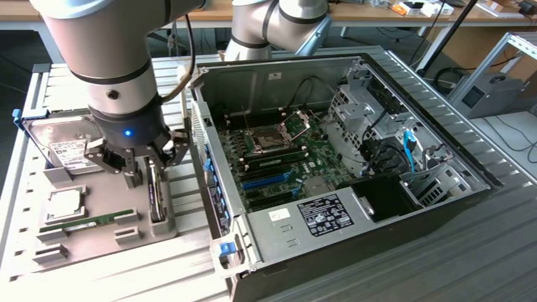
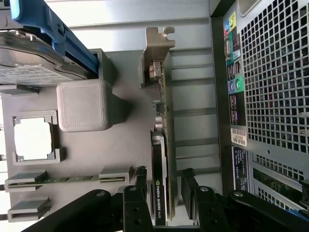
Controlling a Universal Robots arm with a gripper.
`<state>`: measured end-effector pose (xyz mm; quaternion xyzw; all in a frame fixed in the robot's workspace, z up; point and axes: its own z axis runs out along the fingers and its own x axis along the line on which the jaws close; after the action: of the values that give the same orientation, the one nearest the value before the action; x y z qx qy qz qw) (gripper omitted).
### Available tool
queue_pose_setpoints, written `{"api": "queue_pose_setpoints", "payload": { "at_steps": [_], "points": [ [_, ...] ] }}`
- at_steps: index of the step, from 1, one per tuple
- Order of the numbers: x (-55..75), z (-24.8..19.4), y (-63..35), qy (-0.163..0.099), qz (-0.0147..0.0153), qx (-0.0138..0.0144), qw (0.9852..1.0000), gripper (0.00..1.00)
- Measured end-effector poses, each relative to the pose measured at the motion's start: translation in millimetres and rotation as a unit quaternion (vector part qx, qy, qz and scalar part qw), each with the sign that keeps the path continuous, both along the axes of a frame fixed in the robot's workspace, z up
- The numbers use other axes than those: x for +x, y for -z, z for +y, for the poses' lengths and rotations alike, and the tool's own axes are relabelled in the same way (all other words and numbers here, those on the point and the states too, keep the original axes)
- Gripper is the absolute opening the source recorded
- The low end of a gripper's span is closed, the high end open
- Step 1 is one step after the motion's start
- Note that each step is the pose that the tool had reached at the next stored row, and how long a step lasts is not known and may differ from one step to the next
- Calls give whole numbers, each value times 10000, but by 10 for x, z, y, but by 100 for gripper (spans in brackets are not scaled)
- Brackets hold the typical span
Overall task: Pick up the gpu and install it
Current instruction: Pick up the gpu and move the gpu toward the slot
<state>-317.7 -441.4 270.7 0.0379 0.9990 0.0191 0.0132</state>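
The bench (image 1: 100,280) is made of silver metal slats. Behind it are wooden desks (image 1: 353,16) with wires, and the floor is dark. A big computer case (image 1: 277,78) lies open on the bench, at the exterior view's right. You can see green boards and black wires inside it. Beside the case sits a grey tray (image 1: 94,189). It holds a hard drive (image 1: 63,148) with a white label and a thin green memory stick (image 1: 97,221).

The gpu (image 2: 161,159) is in the tray too, on the side near the case. It stands up on its thin edge. It is a flat dark card with a shiny metal end piece (image 2: 157,53).

The claw (image 2: 164,176) is wide, with one black finger (image 2: 140,181) on each side of the gpu. There is a small gap on both sides.
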Motion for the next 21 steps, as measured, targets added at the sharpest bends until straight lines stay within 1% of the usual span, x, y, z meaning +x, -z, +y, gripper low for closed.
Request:
{"api": "queue_pose_setpoints", "payload": {
  "at_steps": [9, 13, 18, 21],
  "points": [
    [0, 0, 153, 0, 0, -4, 10000, 42],
    [0, 1, 176, 0, 0, -4, 10000, 42],
    [-6, 29, 195, 1, -1, -3, 10000, 42],
    [-14, 34, 208, 7, 0, -4, 10000, 42]
  ]
}}
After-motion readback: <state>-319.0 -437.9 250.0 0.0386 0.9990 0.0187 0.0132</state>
